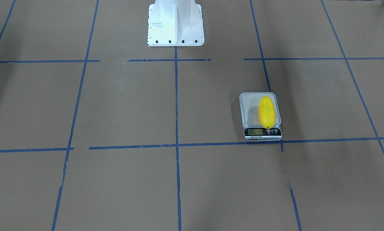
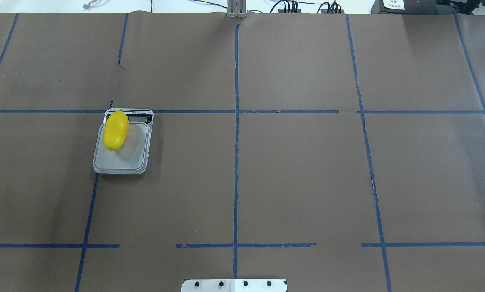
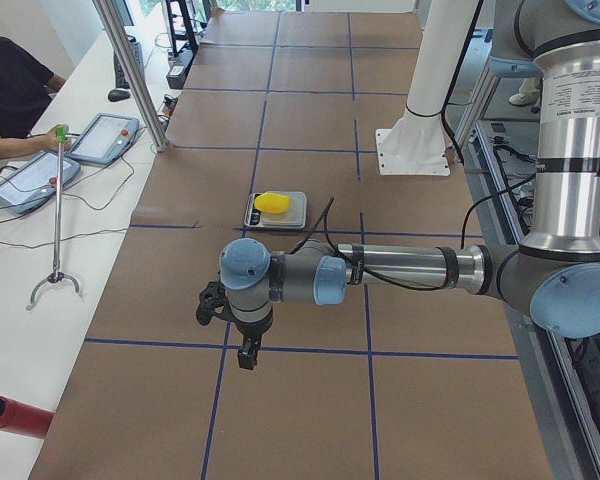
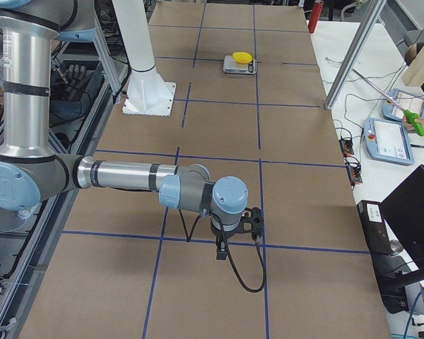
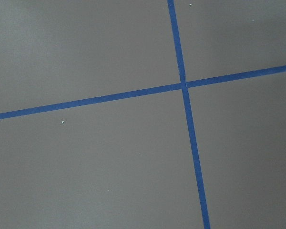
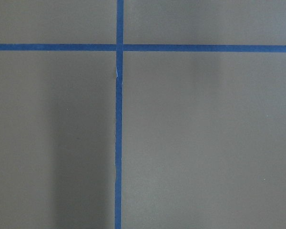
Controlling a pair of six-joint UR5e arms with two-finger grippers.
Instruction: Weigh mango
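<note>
The yellow mango (image 1: 266, 111) lies on the platform of a small grey digital scale (image 1: 251, 109), with one end over the display. In the overhead view the mango (image 2: 116, 130) sits on the scale (image 2: 124, 160) left of centre. My left gripper (image 3: 213, 303) hangs high over the table, apart from the scale, and shows only in the exterior left view. My right gripper (image 4: 253, 222) shows only in the exterior right view, far from the mango (image 4: 241, 56). I cannot tell whether either is open or shut. Both wrist views show only brown paper with blue tape.
The white robot base (image 1: 175, 24) stands at the table's middle on the robot's side. Blue tape lines grid the brown paper. Beside the table lie tablets (image 3: 102, 137), a grabber stick (image 3: 57, 210) and cables, and an operator (image 3: 10, 85) sits there.
</note>
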